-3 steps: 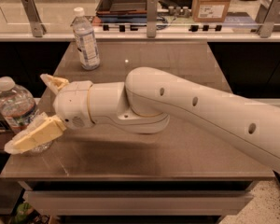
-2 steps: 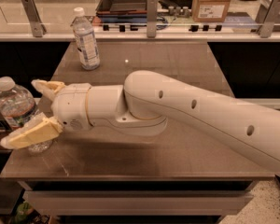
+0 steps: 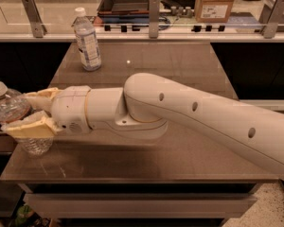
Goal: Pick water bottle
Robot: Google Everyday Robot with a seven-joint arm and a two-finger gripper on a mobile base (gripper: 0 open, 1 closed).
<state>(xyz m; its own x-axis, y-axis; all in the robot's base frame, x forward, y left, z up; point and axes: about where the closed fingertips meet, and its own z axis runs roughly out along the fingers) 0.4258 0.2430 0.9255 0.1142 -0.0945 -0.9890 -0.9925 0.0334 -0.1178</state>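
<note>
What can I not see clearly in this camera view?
- Water bottle: partly hidden by the gripper, at the table's left edge.
- Slim bottle at the back: label text too small to read.
- Arm: cut off by the right edge.

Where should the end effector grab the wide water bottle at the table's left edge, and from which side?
Grip the water bottle around its ribbed mid-body, below the shoulder, coming in level from its right, the table side. It stands upright at the table's left edge, so a sideways hold across the round body suits. The end effector is at that height beside it.
</note>
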